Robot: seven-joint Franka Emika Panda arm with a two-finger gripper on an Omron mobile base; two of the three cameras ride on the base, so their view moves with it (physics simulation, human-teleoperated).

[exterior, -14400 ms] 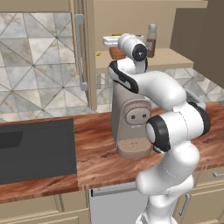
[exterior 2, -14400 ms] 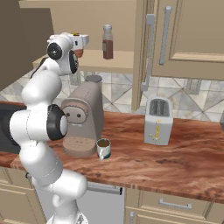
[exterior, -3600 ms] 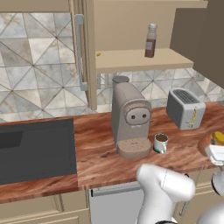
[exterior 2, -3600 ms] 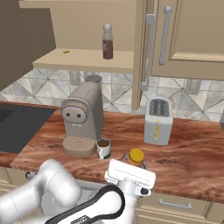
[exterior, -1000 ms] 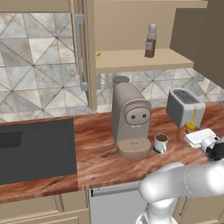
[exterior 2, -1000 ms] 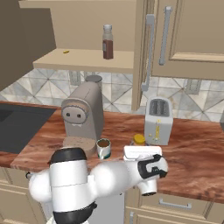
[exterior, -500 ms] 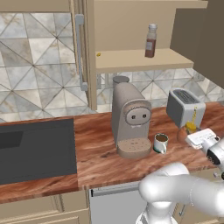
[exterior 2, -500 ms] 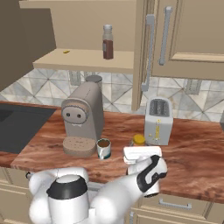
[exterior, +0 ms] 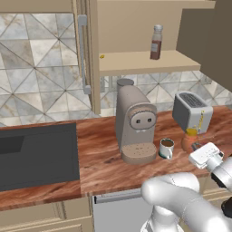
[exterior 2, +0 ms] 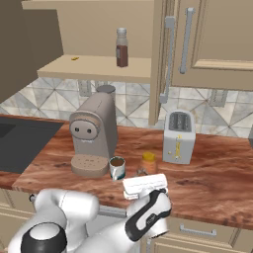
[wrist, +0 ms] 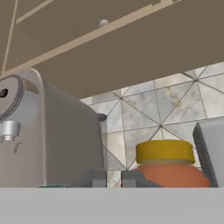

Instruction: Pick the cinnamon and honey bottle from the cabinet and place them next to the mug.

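The honey bottle [exterior: 189, 141] [exterior 2: 148, 162] [wrist: 168, 165], an orange jar with a yellow lid, stands upright on the counter just right of the white mug [exterior: 166, 148] [exterior 2: 117, 168]. My gripper [wrist: 113, 179] [exterior 2: 142, 173] [exterior: 195, 146] sits low in front of the jar. Its fingertips are nearly touching, with nothing between them. In the hand view the jar stands free beyond them, slightly to the right. The cinnamon [exterior: 156, 42] [exterior 2: 121, 47], a slim brown shaker, stands on the open cabinet shelf [exterior: 136, 62] [exterior 2: 89, 66] above the coffee machine.
A beige coffee machine [exterior: 136, 124] [exterior 2: 94, 133] [wrist: 48, 135] stands left of the mug, and a toaster [exterior: 192, 112] [exterior 2: 178, 136] stands behind the jar. A dark sink [exterior: 36, 154] lies at the left. The cabinet door's grey handle [exterior: 83, 54] hangs beside the shelf.
The gripper's fingers have come together from a wide stance. The hand stays low in front of the honey bottle, which has been set down on the counter.
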